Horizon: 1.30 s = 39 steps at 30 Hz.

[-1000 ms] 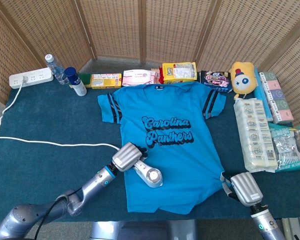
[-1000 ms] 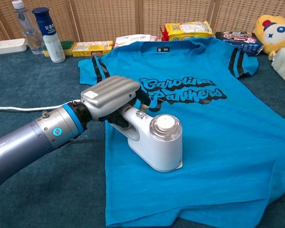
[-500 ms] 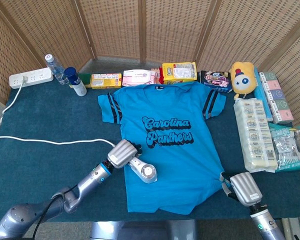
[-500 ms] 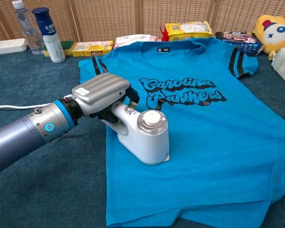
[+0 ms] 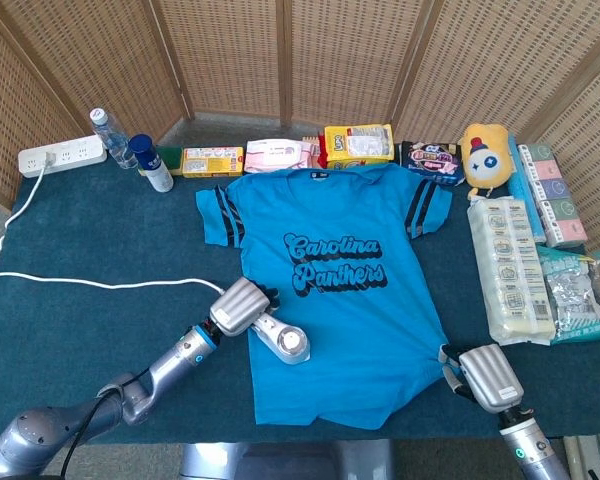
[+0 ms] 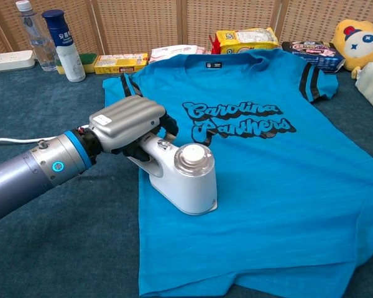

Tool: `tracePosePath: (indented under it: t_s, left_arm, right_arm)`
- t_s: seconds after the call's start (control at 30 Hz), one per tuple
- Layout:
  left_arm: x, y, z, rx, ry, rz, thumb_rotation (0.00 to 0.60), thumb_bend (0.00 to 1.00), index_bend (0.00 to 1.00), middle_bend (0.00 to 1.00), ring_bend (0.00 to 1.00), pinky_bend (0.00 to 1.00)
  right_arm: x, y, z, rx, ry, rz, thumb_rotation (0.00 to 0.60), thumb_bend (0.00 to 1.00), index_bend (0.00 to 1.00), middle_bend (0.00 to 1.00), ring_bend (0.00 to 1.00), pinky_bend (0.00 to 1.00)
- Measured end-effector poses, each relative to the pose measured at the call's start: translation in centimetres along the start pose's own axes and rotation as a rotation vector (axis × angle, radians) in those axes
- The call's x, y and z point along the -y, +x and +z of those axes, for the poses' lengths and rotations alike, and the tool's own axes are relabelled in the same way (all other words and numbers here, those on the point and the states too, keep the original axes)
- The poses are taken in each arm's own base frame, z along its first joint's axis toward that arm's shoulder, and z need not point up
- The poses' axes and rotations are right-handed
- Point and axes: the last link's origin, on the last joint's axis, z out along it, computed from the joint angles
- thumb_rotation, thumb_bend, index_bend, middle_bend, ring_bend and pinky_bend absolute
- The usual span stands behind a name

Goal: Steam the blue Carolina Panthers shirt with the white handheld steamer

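— Which way is the steamer (image 6: 185,179) lying?

— Flat on the shirt (image 5: 352,300), at the lower left part, near the left edge. Its long axis runs on a diagonal: handle toward ten o'clock, round head with the cap toward four o'clock, seen from the head camera. The cap faces up.

— And the shirt itself?

— Spread on the table (image 5: 90,240), collar at twelve o'clock, hem toward six, the lettering readable in the middle.

— What's the left arm doing?

— It comes in low from seven o'clock, forearm nearly level over the cloth. The left hand (image 6: 125,123) is knuckles-up, fingers wrapped around the steamer's handle, gripping it.

— The right one?

— The right hand (image 5: 485,375) sits at about four o'clock from the shirt, just off its lower right corner. Back of the hand up, fingers curled under; whether it touches the hem I can't tell, nor whether it's closed.

— The cord (image 5: 90,286)?

— It trails off toward nine o'clock.
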Motion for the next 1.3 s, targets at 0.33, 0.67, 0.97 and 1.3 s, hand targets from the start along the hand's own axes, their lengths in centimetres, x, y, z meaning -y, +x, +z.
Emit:
tracePosePath:
  t_s: [0.33,0.67,0.97,1.3]
  left_arm:
    - [-2.7,0.0,0.3,-0.004,-0.085,-0.027,0.600,0.49,0.76,0.80,0.71,0.76]
    - [-3.3,-0.1,0.2,0.006,-0.109,-0.016,0.600,0.49,0.76,0.80,0.71,0.76]
    - [-1.2,0.0,1.1,0.001,-0.012,0.009,0.600,0.49,0.76,0.80,0.71,0.76]
    - [0.9,0.2,2.9,-0.004,0.075,0.069,0.600,0.49,0.76,0.80,0.71,0.76]
  right_arm:
    - [-0.1,0.1,-0.1,-0.003,-0.004,0.000,0.600,0.60,0.70,0.69,0.73,0.82]
    - [-0.1,0.1,-0.2,-0.002,-0.004,0.001,0.600,0.61,0.70,0.69,0.73,0.82]
    - [-0.2,0.1,-0.1,0.000,-0.005,-0.001,0.600,0.61,0.70,0.69,0.73,0.82]
    - [-0.4,0.2,-0.2,-0.002,-0.013,-0.001,0.600,0.61,0.70,0.69,0.73,0.82]
